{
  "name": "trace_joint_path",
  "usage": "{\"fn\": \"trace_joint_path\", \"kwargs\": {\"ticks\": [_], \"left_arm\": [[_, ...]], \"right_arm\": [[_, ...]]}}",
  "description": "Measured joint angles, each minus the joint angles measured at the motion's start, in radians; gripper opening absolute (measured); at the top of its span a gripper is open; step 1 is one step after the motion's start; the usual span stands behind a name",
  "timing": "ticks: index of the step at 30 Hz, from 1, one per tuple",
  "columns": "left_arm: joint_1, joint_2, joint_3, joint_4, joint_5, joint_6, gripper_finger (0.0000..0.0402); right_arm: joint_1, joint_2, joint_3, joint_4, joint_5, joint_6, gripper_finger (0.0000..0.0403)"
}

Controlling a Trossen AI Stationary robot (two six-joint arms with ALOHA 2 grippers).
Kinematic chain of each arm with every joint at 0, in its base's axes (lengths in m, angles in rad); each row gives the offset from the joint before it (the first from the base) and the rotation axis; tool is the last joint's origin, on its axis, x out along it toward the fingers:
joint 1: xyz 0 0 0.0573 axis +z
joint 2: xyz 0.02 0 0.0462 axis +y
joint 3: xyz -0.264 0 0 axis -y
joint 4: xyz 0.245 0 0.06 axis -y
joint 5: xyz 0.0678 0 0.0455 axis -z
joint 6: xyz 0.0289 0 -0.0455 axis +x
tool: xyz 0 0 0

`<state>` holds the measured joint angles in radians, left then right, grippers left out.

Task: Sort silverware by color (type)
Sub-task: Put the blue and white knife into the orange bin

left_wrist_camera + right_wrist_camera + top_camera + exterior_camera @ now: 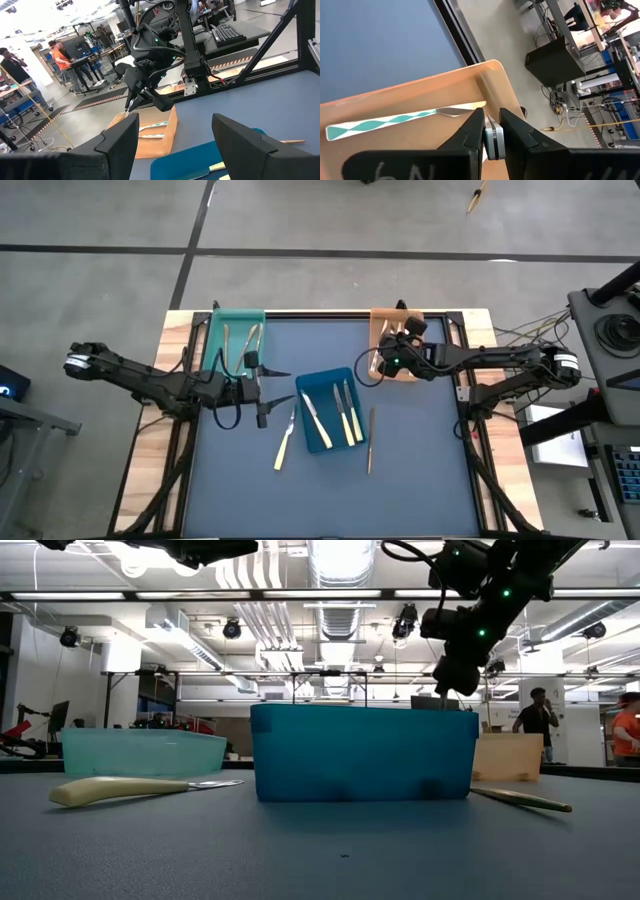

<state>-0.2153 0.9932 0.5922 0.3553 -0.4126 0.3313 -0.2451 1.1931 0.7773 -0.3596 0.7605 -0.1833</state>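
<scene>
High view: right gripper (380, 363) pinches a utensil (494, 141) above the orange tray (378, 323), apparently to drop it; left gripper (280, 385) waits, fingers spread.

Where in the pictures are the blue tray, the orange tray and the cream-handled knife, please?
blue tray (360, 753): low view, front wall.
orange tray (420, 90): right wrist view, bare floor.
cream-handled knife (120, 789): low view, handle.

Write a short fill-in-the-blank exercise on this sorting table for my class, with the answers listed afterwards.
1. The right hand hangs over the ____ tray.
2. The blue tray holds ____ utensils.
3. The left hand has its fingers ____.
4. The cream-handled knife lies on the ____.

Answers: orange; three; open; table
</scene>
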Motion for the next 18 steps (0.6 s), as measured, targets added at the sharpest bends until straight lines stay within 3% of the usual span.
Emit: {"fn": "trace_joint_path", "kwargs": {"ticks": [18], "left_arm": [[0.0, 0.0, 0.0, 0.0, 0.0, 0.0, 0.0233]], "right_arm": [[-0.022, 0.001, -0.02, 0.045, -0.002, 0.0, 0.0049]]}}
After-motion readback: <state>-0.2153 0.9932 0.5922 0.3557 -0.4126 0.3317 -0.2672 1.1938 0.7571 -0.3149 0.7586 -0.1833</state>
